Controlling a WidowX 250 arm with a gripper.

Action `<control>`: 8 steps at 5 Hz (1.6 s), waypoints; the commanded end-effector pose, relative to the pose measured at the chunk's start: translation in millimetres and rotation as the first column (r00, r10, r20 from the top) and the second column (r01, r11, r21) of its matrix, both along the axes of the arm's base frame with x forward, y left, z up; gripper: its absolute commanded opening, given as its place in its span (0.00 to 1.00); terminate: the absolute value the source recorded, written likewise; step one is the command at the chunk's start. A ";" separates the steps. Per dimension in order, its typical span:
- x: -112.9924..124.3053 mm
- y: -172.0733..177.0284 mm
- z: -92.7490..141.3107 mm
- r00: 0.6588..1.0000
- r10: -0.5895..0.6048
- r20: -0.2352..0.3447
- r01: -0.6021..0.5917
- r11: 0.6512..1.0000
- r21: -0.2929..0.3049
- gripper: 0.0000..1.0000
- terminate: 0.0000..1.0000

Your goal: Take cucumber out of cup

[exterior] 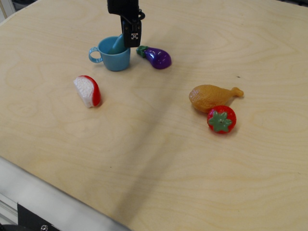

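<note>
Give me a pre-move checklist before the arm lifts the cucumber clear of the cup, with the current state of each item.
1. Cucumber still partly inside the cup, leaning toward the gripper: ok.
2. Gripper shut on the cucumber: cannot tell, the contact is hidden behind the fingers.
3. Cup upright on the table: ok.
4. Eggplant lies just right of the cup, close to the lift path: not ok, watch it.
5. Drumstick and tomato well away: ok.
</note>
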State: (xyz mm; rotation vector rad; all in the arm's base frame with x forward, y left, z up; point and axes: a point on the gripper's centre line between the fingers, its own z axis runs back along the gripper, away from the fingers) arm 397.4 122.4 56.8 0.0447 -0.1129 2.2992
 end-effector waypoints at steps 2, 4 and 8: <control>-14.4 4.9 24.9 0.997 0.032 0.077 -0.031 0.999 -0.018 0.00 0.00; -24.3 3.9 43.6 0.995 0.019 0.102 -0.017 1.000 -0.020 0.00 0.00; -61.0 -46.9 96.2 0.968 -0.136 0.209 0.135 0.991 0.020 0.00 0.00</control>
